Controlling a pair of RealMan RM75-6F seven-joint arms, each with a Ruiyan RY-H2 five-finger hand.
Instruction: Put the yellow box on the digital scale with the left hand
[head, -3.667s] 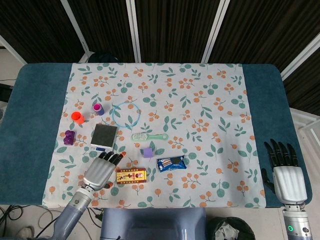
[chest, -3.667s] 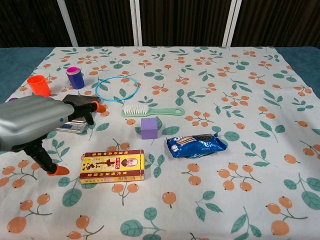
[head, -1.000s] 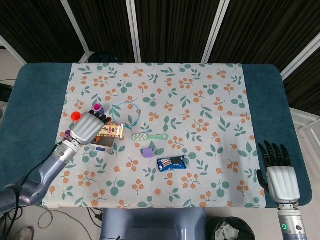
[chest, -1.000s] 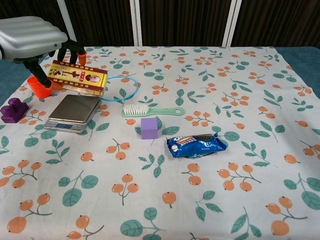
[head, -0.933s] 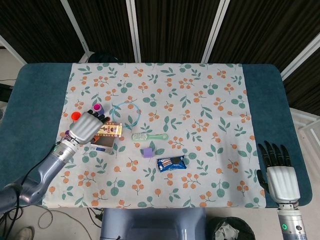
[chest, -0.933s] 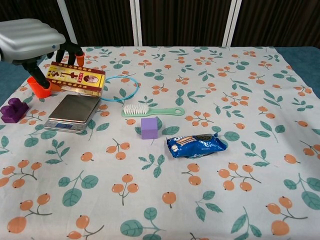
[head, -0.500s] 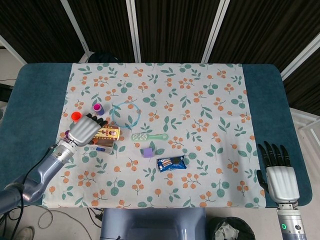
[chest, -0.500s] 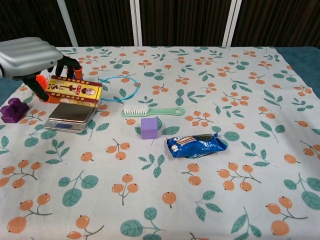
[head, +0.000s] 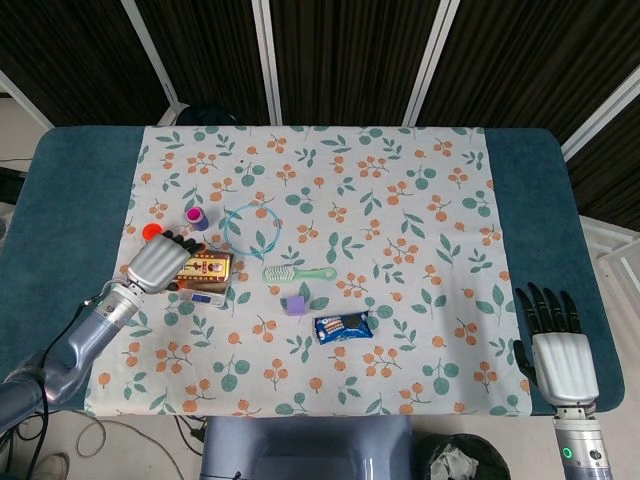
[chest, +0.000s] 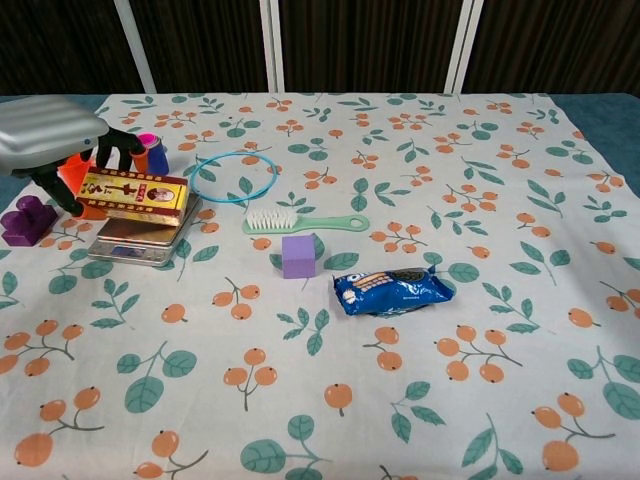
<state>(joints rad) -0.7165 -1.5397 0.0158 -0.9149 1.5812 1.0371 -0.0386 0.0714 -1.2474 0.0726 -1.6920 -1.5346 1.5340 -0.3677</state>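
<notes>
The yellow box (head: 205, 268) (chest: 132, 194), long and flat with a red panel, lies across the grey digital scale (head: 206, 291) (chest: 140, 240) at the left of the table. My left hand (head: 155, 263) (chest: 48, 128) holds the box by its left end, fingers wrapped over it. Whether the box rests fully on the scale plate I cannot tell. My right hand (head: 562, 358) is held flat above the table's near right corner, fingers spread, holding nothing; the chest view does not show it.
Around the scale are an orange cup (head: 151, 231), a purple jar (chest: 153, 152), a purple toy (chest: 22, 219) and a blue ring (chest: 233, 175). A green brush (chest: 303, 222), a purple cube (chest: 298, 256) and a blue snack pack (chest: 392, 290) lie mid-table.
My left hand has lowered the yellow box from above the scale down onto it, drifting slightly left. The right hand has shifted slightly.
</notes>
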